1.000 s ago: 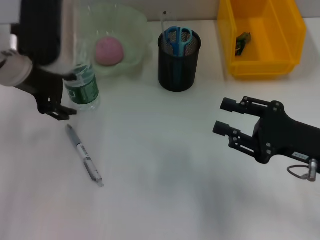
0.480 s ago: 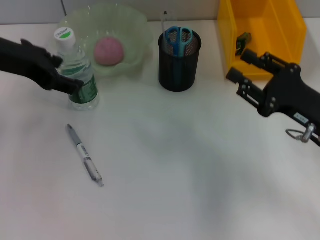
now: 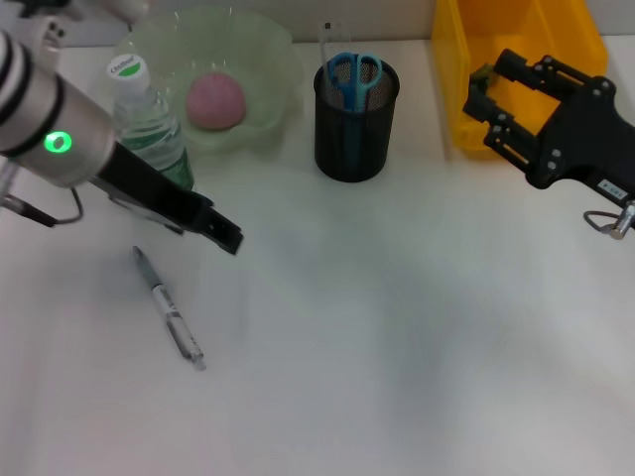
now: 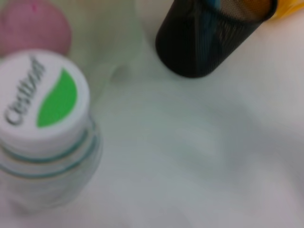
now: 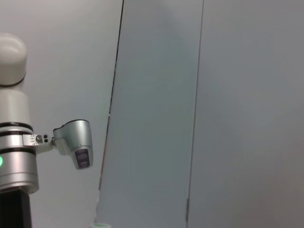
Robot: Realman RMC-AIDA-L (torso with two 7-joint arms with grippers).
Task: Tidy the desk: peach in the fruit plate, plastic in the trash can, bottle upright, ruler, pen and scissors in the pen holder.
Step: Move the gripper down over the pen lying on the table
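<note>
The bottle (image 3: 151, 129) stands upright beside the green fruit plate (image 3: 260, 50), which holds the pink peach (image 3: 215, 101). My left gripper (image 3: 203, 230) hangs open just right of the bottle and apart from it, above the table. From the left wrist view I look down on the bottle cap (image 4: 42, 92), the peach (image 4: 31, 23) and the pen holder (image 4: 209, 38). The black pen holder (image 3: 354, 134) contains the blue scissors (image 3: 354, 74) and the clear ruler (image 3: 326, 42). The pen (image 3: 169, 309) lies on the table. My right gripper (image 3: 483, 84) is open over the yellow trash can (image 3: 526, 129) and hides the plastic.
The white desk (image 3: 397, 337) stretches wide in front and to the right of the pen. The right wrist view shows only a grey wall (image 5: 199, 95) and part of a robot arm (image 5: 19, 156).
My left gripper swung right and toward the front. My right gripper moved back and up, over the yellow trash can.
</note>
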